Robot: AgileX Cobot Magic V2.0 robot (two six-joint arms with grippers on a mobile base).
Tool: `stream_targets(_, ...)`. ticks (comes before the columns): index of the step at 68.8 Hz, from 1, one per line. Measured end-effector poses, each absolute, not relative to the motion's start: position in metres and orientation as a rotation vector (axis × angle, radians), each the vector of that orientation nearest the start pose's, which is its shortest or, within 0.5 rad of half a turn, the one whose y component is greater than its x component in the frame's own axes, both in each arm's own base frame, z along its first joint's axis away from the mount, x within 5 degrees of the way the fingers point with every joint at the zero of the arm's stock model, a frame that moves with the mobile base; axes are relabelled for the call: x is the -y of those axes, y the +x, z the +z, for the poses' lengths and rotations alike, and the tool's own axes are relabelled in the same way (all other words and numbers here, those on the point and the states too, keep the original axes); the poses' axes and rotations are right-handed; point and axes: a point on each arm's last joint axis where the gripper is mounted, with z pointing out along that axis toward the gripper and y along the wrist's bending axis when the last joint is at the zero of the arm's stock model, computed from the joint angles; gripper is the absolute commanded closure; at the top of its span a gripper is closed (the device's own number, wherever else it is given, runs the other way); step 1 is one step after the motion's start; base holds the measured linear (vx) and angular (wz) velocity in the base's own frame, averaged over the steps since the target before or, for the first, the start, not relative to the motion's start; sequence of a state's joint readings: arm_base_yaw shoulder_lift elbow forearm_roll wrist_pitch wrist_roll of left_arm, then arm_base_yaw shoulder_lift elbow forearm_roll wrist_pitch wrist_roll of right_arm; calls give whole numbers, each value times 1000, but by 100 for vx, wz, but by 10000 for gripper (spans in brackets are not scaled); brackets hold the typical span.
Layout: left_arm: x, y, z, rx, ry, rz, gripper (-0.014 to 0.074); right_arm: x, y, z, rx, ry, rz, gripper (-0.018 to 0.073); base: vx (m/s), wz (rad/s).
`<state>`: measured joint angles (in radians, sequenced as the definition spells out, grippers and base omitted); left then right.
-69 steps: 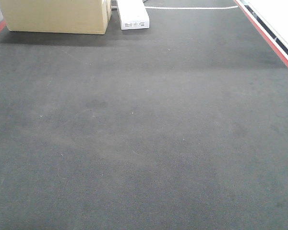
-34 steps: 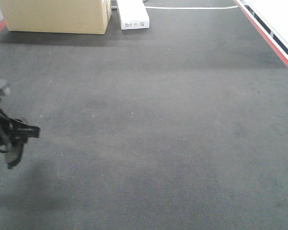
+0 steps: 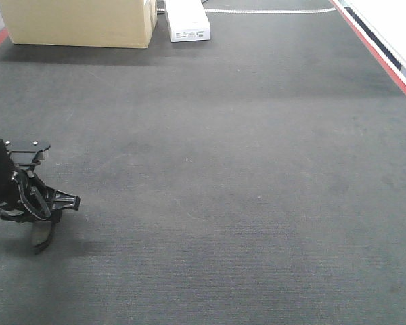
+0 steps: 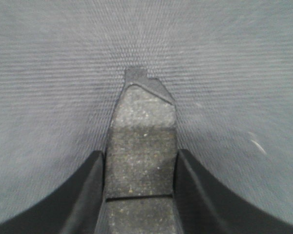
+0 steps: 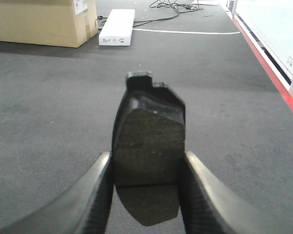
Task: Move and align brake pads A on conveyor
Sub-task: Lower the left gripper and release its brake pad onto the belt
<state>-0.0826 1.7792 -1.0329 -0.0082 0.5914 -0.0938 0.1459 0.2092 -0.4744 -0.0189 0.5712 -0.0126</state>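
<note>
The conveyor [image 3: 243,176] is a wide dark charcoal belt with a red frame [image 3: 382,57] on its right edge. My left gripper [image 3: 38,218] is at the belt's lower left, shut on a brake pad [image 3: 42,237] that hangs tip-down just above or at the belt. In the left wrist view the jaws [image 4: 140,178] clamp this speckled grey pad [image 4: 144,141], its centre groove showing. My right gripper [image 5: 146,183] is shut on a second brake pad [image 5: 149,139] and holds it above the belt [image 5: 49,126]. The right gripper does not show in the front view. Other pads are out of view.
A cardboard box [image 3: 78,24] stands at the belt's far left, with a white box [image 3: 187,20] beside it. Both also show in the right wrist view, the cardboard box [image 5: 39,22] and the white box [image 5: 116,27]. Cables [image 5: 173,6] lie beyond.
My left arm has come into the front view from the left edge and moved right and lower over the belt, carrying its brake pad.
</note>
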Motion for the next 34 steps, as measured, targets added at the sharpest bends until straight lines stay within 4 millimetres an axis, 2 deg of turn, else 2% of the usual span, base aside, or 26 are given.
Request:
stream_targets(12, 29, 340, 181, -2776, -24, -53, 136, -6, 48, 307, -1784, -149, 75, 569, 0, 0)
stream_targets(21, 28, 335, 203, -2715, -17, -58, 143, -6, 48, 307, -1784, -149, 75, 569, 0, 0)
stream_targets(27, 27, 326, 224, -2656, -5, -61, 155, -6, 48, 307, -1784, -149, 75, 569, 0, 0)
stream_targets(34, 26, 305, 244, -2588, 11, -63, 167, -6, 48, 307, -1784, -149, 75, 569, 0, 0)
